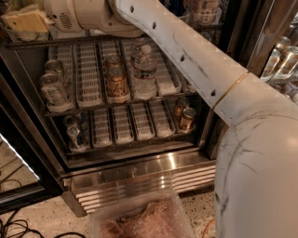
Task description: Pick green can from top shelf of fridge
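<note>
Green can is not plainly made out in the camera view: only a greenish patch (7, 5) at the upper left corner, just beside the gripper (21, 21), can be taken as a possible glimpse of it, and the rest is hidden by the white wrist housing. The gripper is seen at the far upper left, positioned over the dark front rail of the top shelf (56, 41) of the fridge (139, 179), at the end of the arm (186, 60) that crosses the frame from the lower right; whether it is wide, narrow or closed on anything cannot be told. On the rack below, silvery cans (53, 88), orange-brown cans (116, 83) and a water bottle (144, 69) are stood in white lane trays (88, 74); none of these is wanted. A slim drink can is judged to be light if empty and fairly heavy if full (which cannot be told here), stiff along its height, easily dented across its thin wall, and probably slick with cold. It is best taken around the middle of the body, below the silver rim, with a moderate squeeze, and lifted clear of its lane before being drawn out.
</note>
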Robot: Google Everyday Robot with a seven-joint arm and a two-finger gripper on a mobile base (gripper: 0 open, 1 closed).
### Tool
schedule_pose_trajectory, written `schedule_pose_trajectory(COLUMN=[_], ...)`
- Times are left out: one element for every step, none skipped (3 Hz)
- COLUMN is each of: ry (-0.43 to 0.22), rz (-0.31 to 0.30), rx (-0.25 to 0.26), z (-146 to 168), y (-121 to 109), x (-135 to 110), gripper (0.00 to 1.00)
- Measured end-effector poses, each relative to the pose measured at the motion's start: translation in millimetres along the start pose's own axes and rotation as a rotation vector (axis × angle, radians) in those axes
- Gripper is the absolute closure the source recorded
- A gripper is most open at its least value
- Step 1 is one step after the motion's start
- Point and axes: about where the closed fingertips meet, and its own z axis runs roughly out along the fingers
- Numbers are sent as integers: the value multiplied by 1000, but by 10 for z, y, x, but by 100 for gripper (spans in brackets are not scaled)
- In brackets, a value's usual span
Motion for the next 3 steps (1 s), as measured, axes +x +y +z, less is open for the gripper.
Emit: schedule_pose_trajectory(ry=[0,-5,-5], rz=[0,4,4], rx=[0,-5,-5], z=[2,43,42], y=[-7,-20,-23], x=[-29,-19,-31], gripper=[98,100,100])
